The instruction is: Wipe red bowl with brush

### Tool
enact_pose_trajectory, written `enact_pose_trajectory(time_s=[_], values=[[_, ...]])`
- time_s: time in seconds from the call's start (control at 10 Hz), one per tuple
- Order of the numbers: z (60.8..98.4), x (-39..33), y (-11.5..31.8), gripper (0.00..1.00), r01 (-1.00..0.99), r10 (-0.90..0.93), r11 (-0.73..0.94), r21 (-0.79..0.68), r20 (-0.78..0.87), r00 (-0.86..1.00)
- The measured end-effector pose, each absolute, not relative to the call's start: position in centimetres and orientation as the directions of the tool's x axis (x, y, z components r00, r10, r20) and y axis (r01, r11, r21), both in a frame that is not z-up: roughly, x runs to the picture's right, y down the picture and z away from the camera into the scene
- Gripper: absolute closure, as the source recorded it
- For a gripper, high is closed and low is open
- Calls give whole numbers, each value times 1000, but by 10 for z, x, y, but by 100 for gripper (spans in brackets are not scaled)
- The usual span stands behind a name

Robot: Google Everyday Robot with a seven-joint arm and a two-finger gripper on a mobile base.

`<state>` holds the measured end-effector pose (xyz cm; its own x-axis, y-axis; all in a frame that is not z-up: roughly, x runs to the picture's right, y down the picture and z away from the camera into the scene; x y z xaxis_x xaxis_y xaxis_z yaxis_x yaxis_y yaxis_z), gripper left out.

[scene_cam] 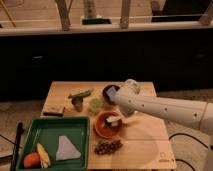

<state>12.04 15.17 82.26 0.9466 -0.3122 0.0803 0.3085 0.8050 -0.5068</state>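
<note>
The red bowl [104, 128] sits on the wooden table, right of the green tray and just behind the grapes. The small whitish brush [112, 120] is inside the bowl, toward its right side. My gripper [120, 120] reaches down from the white arm, which comes in from the right. It is at the bowl's right rim and shut on the brush, holding it against the bowl's inside.
A dark brown bowl [108, 91] stands behind the arm's wrist. A green cup [95, 105], a grey cup [77, 103] and a green vegetable [81, 94] lie at the back left. The green tray [50, 131] holds a pale cloth [65, 148], an orange fruit [31, 160] and a yellow item [43, 155]. Grapes [107, 147] lie in front.
</note>
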Motion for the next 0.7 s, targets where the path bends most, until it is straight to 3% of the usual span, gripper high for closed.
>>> enact_pose_trajectory(time_s=[0.7], values=[[799, 77, 166, 97, 433, -383, 771, -467, 202, 901]])
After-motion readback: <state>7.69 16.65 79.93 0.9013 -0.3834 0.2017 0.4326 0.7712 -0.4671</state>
